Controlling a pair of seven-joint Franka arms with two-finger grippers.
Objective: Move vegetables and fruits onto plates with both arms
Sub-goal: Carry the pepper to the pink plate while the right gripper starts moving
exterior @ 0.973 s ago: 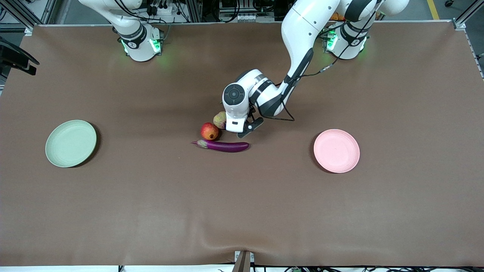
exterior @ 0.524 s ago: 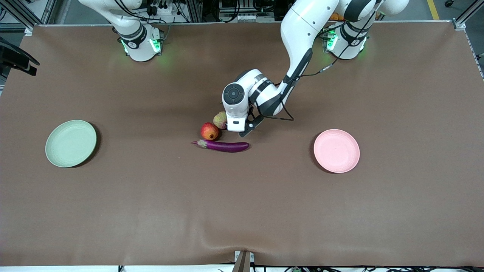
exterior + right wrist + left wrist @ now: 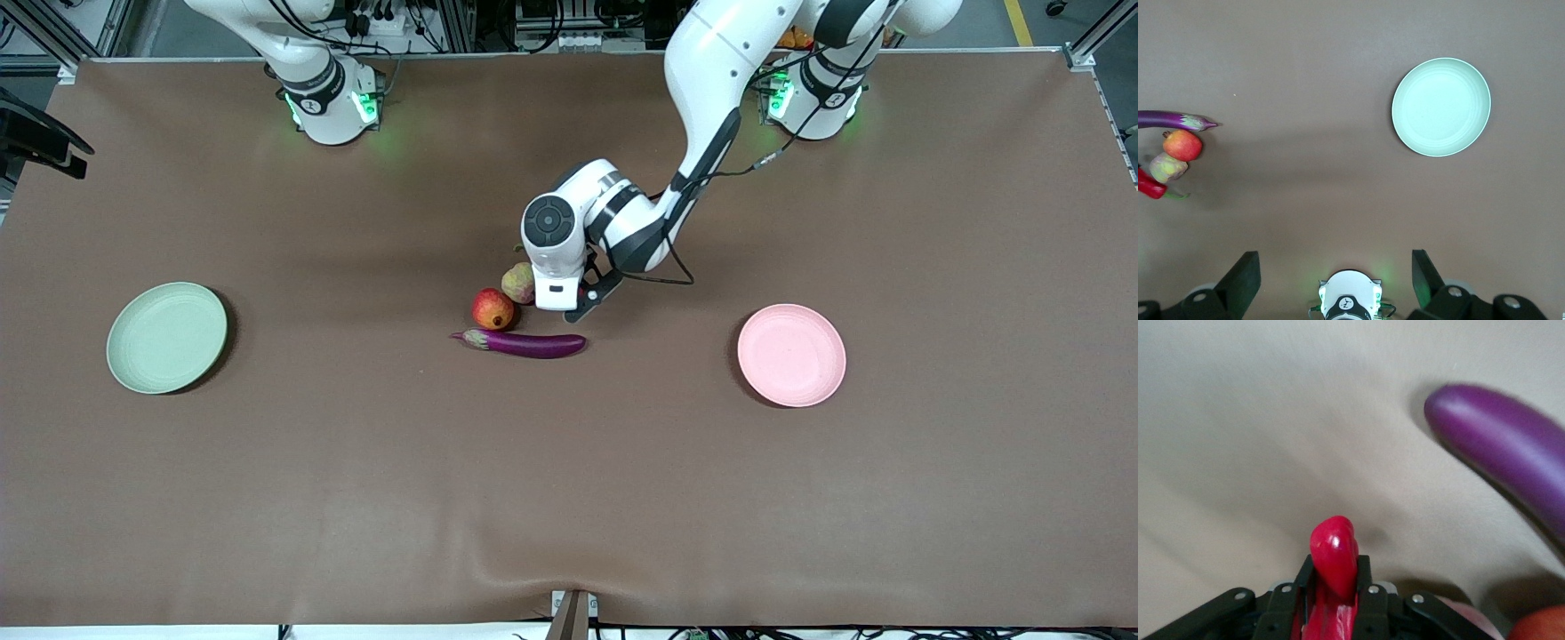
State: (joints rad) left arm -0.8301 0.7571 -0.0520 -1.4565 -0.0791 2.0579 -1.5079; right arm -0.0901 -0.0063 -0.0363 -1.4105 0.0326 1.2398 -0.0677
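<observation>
Gripping red chili pepper [image 3: 1333, 553], label-free

Both arms are glossy white with dark grey joint bands. The left arm [image 3: 711, 80] has a round dark grey cap with a button ring on its wrist [image 3: 548, 222], plus a thin black cable looping off the forearm. Each base [image 3: 327, 107] glows green and carries a small black logo. The left gripper [image 3: 1335, 603] is matte black with silver screws.
</observation>
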